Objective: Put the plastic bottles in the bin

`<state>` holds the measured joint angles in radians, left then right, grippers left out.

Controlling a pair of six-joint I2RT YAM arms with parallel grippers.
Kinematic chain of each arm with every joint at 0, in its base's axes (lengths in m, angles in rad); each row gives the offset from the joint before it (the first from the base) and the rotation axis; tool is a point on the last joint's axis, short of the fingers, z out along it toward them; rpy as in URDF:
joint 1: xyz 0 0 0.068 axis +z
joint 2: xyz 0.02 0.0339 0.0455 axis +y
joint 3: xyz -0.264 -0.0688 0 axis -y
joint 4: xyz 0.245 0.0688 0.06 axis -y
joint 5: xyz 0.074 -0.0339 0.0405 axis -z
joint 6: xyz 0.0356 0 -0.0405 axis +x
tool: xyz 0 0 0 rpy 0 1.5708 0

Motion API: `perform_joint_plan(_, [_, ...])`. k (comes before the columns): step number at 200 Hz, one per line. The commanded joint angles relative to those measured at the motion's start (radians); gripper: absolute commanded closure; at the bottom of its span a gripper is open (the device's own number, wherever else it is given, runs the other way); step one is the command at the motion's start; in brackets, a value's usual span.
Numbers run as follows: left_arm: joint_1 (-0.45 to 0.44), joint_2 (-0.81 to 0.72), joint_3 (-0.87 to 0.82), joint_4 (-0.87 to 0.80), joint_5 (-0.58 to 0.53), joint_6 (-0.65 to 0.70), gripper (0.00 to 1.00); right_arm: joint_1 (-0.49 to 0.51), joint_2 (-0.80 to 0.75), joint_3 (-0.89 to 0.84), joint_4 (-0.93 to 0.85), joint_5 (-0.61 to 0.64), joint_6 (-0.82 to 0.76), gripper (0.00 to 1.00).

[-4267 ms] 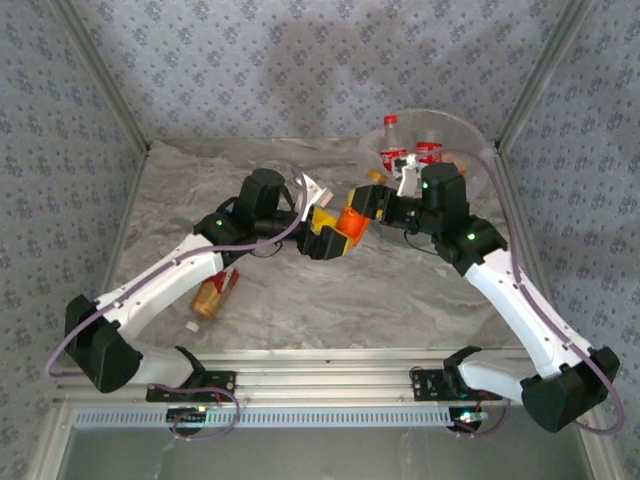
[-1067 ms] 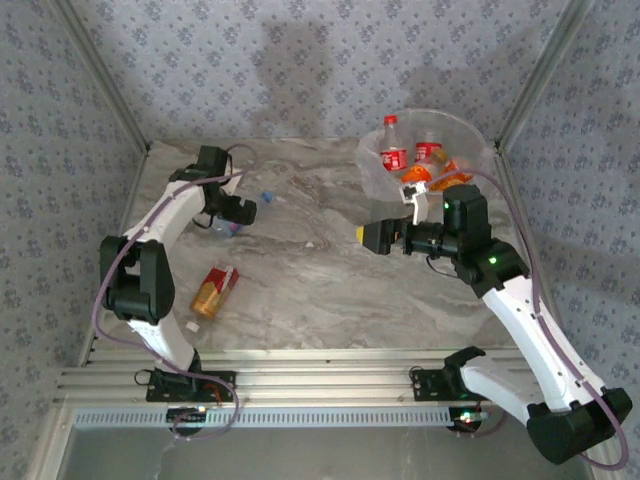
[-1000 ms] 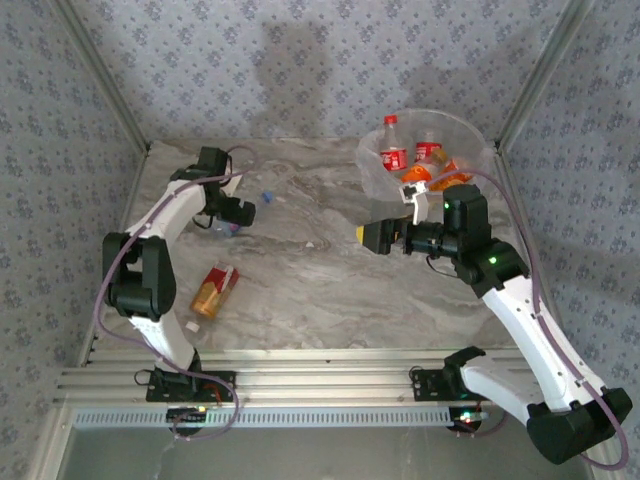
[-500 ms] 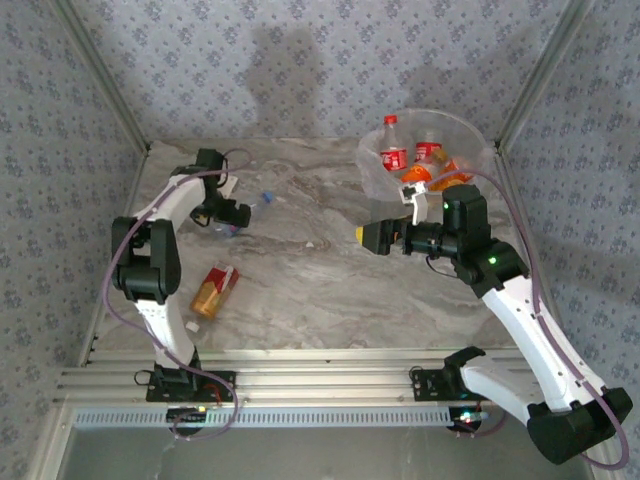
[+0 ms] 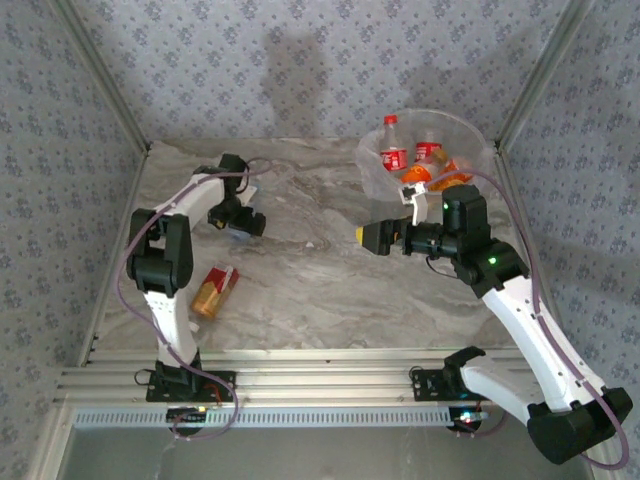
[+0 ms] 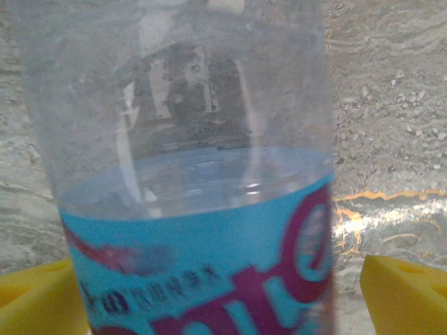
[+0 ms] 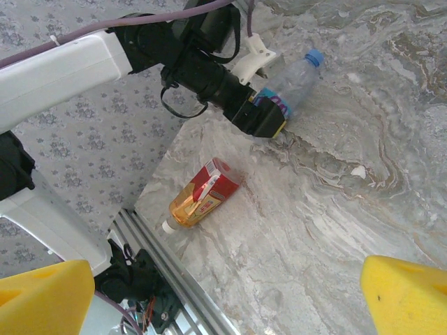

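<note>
A clear plastic bottle with a blue label (image 6: 202,209) and a blue cap (image 7: 314,56) lies on the marble table at the far left. My left gripper (image 6: 223,300) stands open around its body, one yellow pad (image 6: 35,300) against it and a small gap at the other. An amber bottle with a red label (image 5: 213,290) lies nearer the front left. My right gripper (image 5: 375,237) hangs open and empty at mid-table, in front of the bin (image 5: 480,150). The bin holds red-labelled bottles (image 5: 392,152) and an orange one.
The table's left edge and the papered wall (image 5: 110,180) run well to the left of the left gripper (image 5: 243,222). The aluminium rail (image 5: 320,385) lines the near edge. A small white scrap (image 5: 313,243) lies on the marble (image 5: 320,300) between the arms.
The left gripper has swung left and settled over the blue-labelled bottle, its jaws narrowing a little around it. The right arm has stayed put.
</note>
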<state>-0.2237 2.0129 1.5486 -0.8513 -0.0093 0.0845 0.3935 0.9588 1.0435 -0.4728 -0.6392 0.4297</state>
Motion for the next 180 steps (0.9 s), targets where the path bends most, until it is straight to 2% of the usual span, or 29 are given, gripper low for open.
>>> perform_joint_plan(1, [0.004, 0.029, 0.032, -0.06, -0.029, -0.037, 0.13, 0.005, -0.021, 0.0, -0.02, 0.015, -0.005, 0.0])
perform_joint_plan(23, [0.003, 0.038, 0.039, -0.07, -0.028, -0.049, 0.17, 0.005, -0.025, 0.0, -0.023, 0.019, -0.006, 0.0])
perform_joint_plan(59, [-0.012, 0.031, 0.047, -0.08, 0.007, -0.048, 0.35, 0.005, -0.029, -0.008, -0.028, 0.039, -0.003, 0.0])
perform_joint_plan(79, [-0.028, 0.003, 0.044, -0.071, 0.051, -0.042, 0.38, 0.006, -0.035, -0.012, -0.041, 0.094, 0.006, 0.0])
perform_joint_plan(122, [-0.053, -0.146, -0.021, 0.046, 0.287, -0.06, 0.39, 0.003, -0.065, -0.017, -0.043, 0.198, 0.044, 0.0])
perform_joint_plan(154, [-0.102, -0.274, -0.104, 0.166, 0.441, -0.083, 0.38, 0.002, -0.07, -0.022, -0.012, 0.272, 0.136, 0.01])
perform_joint_plan(180, [-0.161, -0.375, -0.176, 0.313, 0.585, -0.133, 0.38, 0.004, -0.07, -0.041, 0.074, 0.269, 0.192, 0.0])
